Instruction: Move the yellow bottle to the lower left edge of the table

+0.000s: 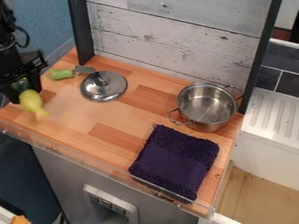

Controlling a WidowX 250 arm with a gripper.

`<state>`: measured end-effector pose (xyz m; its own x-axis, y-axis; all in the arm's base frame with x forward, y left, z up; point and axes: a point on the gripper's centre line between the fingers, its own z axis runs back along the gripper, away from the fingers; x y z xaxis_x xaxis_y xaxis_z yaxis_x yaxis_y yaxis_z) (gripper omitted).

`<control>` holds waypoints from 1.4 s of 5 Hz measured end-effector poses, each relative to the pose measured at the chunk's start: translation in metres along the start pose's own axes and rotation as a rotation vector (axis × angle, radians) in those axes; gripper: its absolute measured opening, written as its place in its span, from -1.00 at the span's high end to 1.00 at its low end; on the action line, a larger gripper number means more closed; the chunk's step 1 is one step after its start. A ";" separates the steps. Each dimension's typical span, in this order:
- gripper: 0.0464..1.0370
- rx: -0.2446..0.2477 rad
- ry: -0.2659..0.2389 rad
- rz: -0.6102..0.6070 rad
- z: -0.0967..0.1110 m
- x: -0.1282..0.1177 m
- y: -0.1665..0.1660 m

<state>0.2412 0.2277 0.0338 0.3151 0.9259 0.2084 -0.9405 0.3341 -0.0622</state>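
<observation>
Yellow bottle (pixel 32 101): left side of table (pixel 108 118), by the near-left edge, right under the gripper (pixel 25 92). Fat end far, narrow end pointing near & slightly right. Can't tell if it's on the wood or just off it, nor if touching the gripper. End effector state: can't tell, wide, narrow or w/ a grip on the bottle.

Handling (est.): light, prob. thin plastic, some give in the walls. Low breakage risk; rounded, smooth, so could slip or roll if pinched off-centre. Best hold = across the fat body, near its middle; narrow end tapers, poor purchase, would let it swing. Mod. squeeze, no more. Bottle looks v. close to goal; remaining move prob. short, then a low, gentle release. Main risk: overshoot past the edge.

Surface: wood-block top, warm brown, prob. smooth, little to stop a roll. Clear rail (pixel 64 153) along near side. Green-handled tool (pixel 61 74) far left, beside metal lid (pixel 104 87); steel pot (pixel 207 105) far right; dark purple cloth (pixel 175 162) near right.

Room: grey-white plank backboard (pixel 175 37) at far side betw. black posts; blue wall (pixel 50 24) far left; white sink unit (pixel 271 118) right; grey appliance front (pixel 64 179) below near edge.
</observation>
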 end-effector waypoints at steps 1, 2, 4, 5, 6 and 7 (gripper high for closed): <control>-0.08 0.040 0.025 0.048 -0.019 0.005 0.016; -0.11 0.058 0.023 0.056 -0.023 0.006 0.021; -0.83 0.067 0.026 0.087 -0.023 0.005 0.024; -0.94 0.060 0.060 0.082 -0.021 -0.001 0.021; -0.93 0.050 0.025 0.055 0.009 0.001 0.011; -0.93 -0.013 0.001 0.042 0.041 0.001 -0.001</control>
<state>0.2371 0.2214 0.0737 0.2759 0.9392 0.2042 -0.9511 0.2975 -0.0835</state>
